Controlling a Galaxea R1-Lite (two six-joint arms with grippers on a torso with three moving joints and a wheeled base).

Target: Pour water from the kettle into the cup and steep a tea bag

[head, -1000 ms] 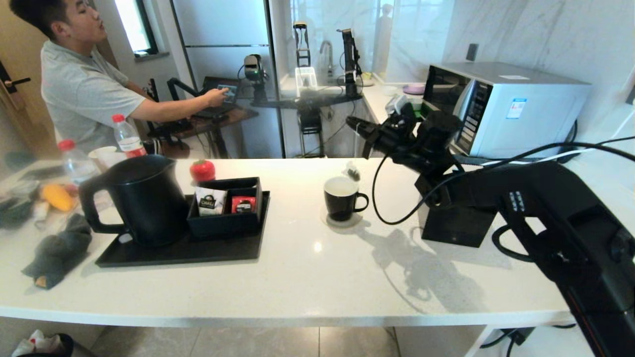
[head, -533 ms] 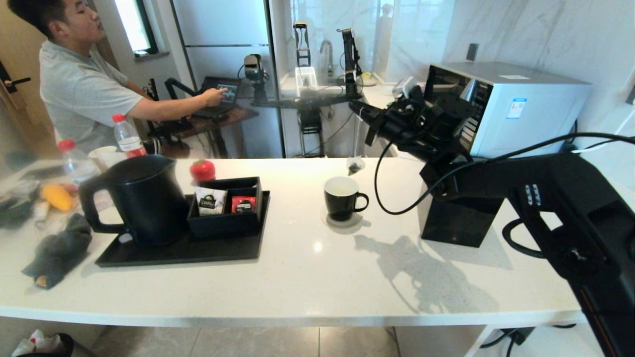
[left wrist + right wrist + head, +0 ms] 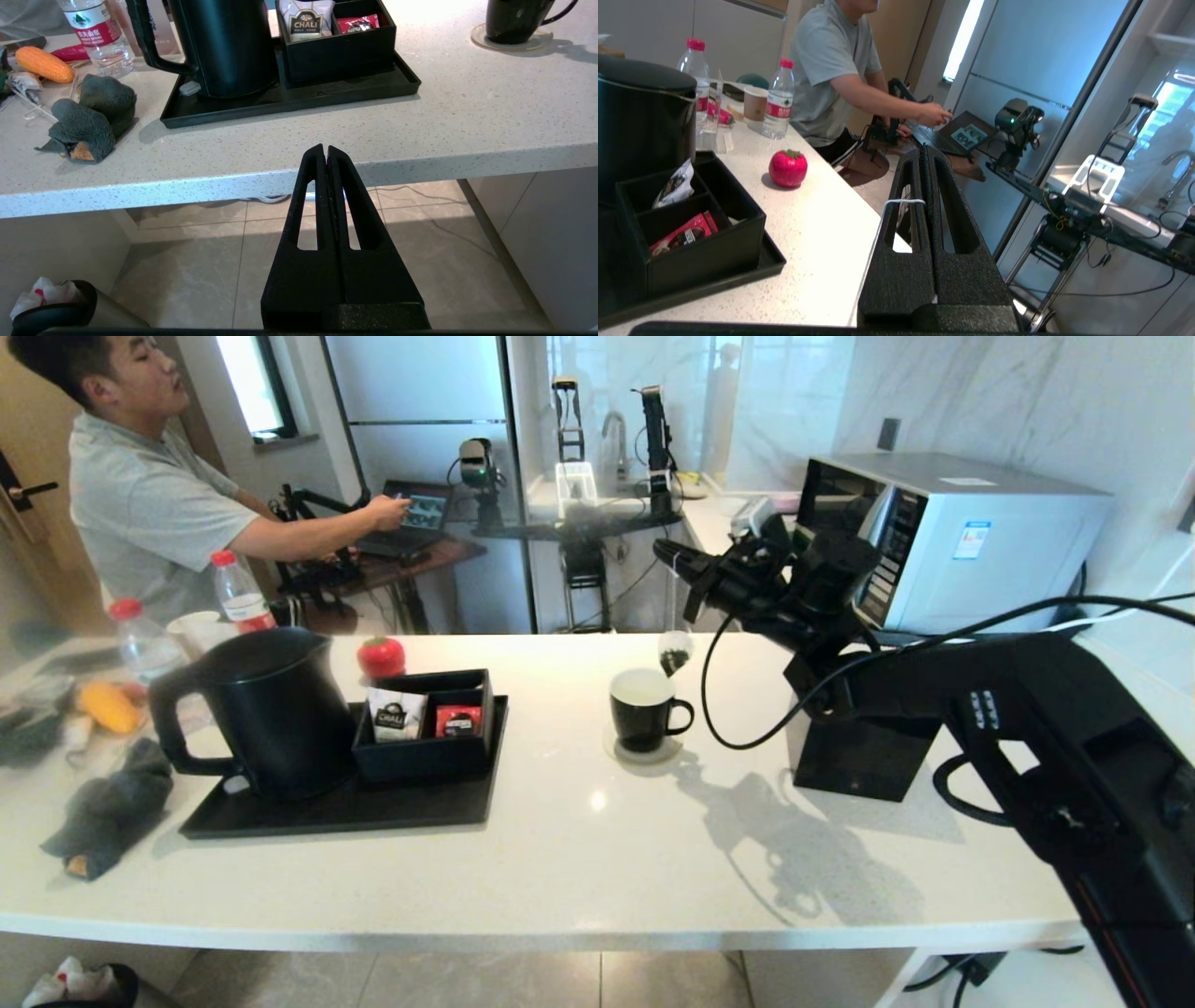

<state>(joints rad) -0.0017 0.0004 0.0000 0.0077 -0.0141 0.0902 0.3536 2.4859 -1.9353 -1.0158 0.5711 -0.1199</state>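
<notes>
My right gripper is raised behind the cup and shut on the thin white string of the tea bag. The small pouch of dark leaves hangs free, just above and behind the mug's far right rim. The black mug with a white inside stands on a round coaster. Far to its left the tall black kettle stands on a black tray. My left gripper is shut and empty, parked below the counter's front edge. In the right wrist view the pouch is hidden.
A black box with a white sachet and a red one sits on the tray beside the kettle. A red strawberry toy, bottles, a dark cloth, a black block and a microwave ring the counter. A person sits behind.
My right gripper rose with the string, then dipped a little. The tea bag came up from behind the cup and now hangs slightly further right by its rim.
</notes>
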